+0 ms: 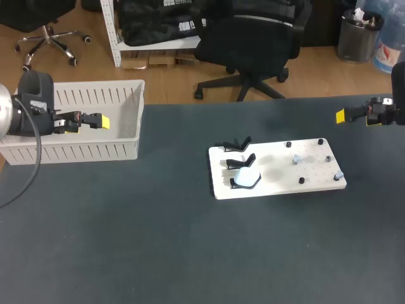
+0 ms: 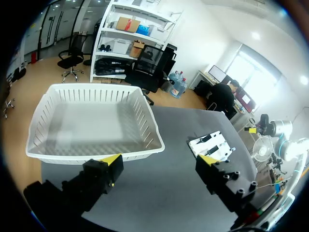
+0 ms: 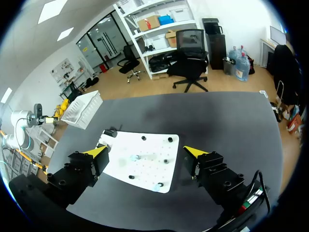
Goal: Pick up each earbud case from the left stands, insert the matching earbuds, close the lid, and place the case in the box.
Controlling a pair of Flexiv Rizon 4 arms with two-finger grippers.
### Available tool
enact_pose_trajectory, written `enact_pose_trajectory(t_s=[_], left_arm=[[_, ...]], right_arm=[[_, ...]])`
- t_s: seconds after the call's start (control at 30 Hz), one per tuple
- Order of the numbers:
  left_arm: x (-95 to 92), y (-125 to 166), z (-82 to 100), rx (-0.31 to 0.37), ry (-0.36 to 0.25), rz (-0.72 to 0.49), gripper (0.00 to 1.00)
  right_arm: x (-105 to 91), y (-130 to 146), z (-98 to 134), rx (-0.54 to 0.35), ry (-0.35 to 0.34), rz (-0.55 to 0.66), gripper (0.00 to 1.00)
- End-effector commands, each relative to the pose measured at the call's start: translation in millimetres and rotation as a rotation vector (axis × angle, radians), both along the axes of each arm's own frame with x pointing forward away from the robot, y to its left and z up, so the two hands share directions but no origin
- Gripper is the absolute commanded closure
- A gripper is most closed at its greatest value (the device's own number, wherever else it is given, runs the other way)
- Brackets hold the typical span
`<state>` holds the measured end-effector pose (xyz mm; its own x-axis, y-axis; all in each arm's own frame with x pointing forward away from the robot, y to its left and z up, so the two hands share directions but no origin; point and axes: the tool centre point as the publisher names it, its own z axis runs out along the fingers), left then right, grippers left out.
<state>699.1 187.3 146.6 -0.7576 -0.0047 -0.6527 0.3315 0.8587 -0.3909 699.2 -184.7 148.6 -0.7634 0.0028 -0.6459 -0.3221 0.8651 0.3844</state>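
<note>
Dark table (image 1: 126, 240), white board (image 1: 278, 172), pale rounded earbud case (image 1: 246, 178).

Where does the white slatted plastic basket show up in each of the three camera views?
Head view: the white slatted plastic basket sits at the table's left rear.
Left wrist view: the basket is directly ahead of the left gripper.
Right wrist view: the basket is small, far to the left of the right gripper.
Shared landmark: the white board with black stands shows in all three.
</note>
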Motion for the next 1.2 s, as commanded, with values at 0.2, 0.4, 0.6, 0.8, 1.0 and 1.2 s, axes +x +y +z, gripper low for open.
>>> enact_pose_trajectory(t_s=[0.2, 0.4, 0.6, 0.8, 1.0, 1.2], left_arm=[[0.7, -2.1, 2.5, 0.012, 0.011, 0.006, 0.0], [0.7, -2.1, 2.5, 0.012, 0.011, 0.006, 0.0], [0.7, -2.1, 2.5, 0.012, 0.011, 0.006, 0.0], [0.7, -9.1, 4.3, 0.013, -0.003, -0.04, 0.0], [1.9, -39.9, 12.2, 0.034, -0.072, -0.216, 0.0], [-1.0, -73.7, 16.2, 0.101, -0.201, -0.418, 0.0]], right_arm=[[0.3, -0.2, 0.4, -0.002, 0.001, 0.0, 0.0], [0.3, -0.2, 0.4, -0.002, 0.001, 0.0, 0.0], [0.3, -0.2, 0.4, -0.002, 0.001, 0.0, 0.0], [0.3, -0.2, 0.4, -0.002, 0.001, 0.0, 0.0], [0.3, -0.2, 0.4, -0.002, 0.001, 0.0, 0.0], [0.3, -0.2, 0.4, -0.002, 0.001, 0.0, 0.0]])
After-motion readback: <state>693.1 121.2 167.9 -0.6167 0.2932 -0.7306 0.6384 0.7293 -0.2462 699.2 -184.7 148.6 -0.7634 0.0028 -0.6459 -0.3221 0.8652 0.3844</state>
